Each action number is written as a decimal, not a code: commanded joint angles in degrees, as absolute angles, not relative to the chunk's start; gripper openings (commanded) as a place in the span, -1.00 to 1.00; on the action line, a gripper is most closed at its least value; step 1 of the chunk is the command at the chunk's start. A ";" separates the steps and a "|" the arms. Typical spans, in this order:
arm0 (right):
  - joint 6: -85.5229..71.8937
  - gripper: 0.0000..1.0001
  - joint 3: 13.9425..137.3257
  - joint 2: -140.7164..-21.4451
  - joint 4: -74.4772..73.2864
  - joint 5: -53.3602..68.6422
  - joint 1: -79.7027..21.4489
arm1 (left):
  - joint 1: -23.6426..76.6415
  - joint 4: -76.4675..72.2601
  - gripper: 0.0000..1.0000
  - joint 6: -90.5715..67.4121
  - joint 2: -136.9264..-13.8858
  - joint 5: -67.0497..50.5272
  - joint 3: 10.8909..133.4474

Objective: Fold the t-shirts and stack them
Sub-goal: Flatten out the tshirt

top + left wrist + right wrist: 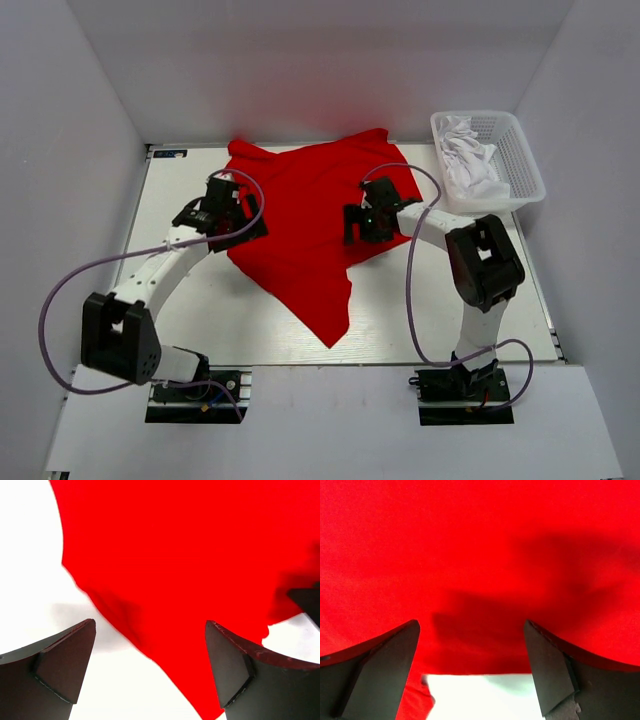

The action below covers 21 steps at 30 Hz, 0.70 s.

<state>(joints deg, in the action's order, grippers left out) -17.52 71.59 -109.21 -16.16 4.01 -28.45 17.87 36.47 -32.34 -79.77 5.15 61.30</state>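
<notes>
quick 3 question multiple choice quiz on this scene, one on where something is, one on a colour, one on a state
1. Where does the white basket sit?
A. near left corner
B. middle of the table
C. far right corner

2. What colour is the t-shirt spread on the table?
A. blue
B. red
C. green

3. How do the jaws on both arms stand?
A. open, over the t-shirt
B. shut on the t-shirt
C. shut on the basket

Answers:
1 C, the top view shows it at the far right, with white cloth inside.
2 B, it is red in all three views.
3 A, each wrist view shows a wide gap between the jaws with nothing held.
</notes>
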 commanded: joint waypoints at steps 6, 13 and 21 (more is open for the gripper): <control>-28.73 0.81 54.51 -99.51 -15.73 9.04 -38.03 | 17.93 38.85 1.00 -33.84 -69.61 10.10 59.41; -25.33 0.81 62.74 -97.80 -22.05 17.30 -50.79 | 16.79 38.85 1.00 -34.45 -73.20 11.34 64.15; -22.67 0.81 73.29 -98.09 -29.42 1.30 -51.68 | 16.79 40.17 1.00 -33.40 -84.62 11.59 70.83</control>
<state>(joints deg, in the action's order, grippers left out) -24.01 69.80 -99.07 -23.22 13.08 -53.47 16.97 39.42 -33.87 -81.71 10.20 67.72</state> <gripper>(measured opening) 0.905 0.997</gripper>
